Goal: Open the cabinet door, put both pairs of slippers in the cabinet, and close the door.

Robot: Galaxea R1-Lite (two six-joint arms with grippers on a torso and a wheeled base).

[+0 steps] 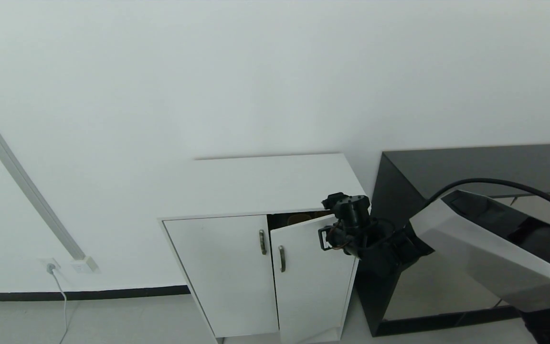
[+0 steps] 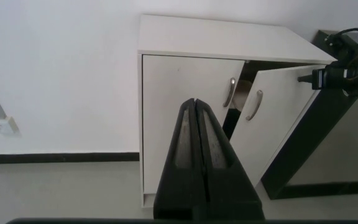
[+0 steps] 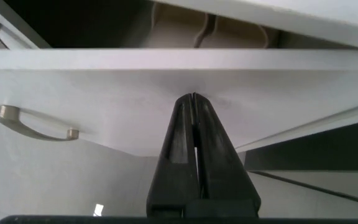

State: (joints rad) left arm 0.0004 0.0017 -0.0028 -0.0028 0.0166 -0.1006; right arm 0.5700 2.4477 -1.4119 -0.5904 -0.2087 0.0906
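The black right hand [image 1: 336, 228] sits against the top outer corner of the white wooden two-door cabinet's [image 1: 256, 186] ajar right door [image 1: 311, 282].

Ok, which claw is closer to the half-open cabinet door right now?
Right. The right claw sits against the front of the half-open door, near its top edge. The left claw hangs well back from the cabinet, with open space between.
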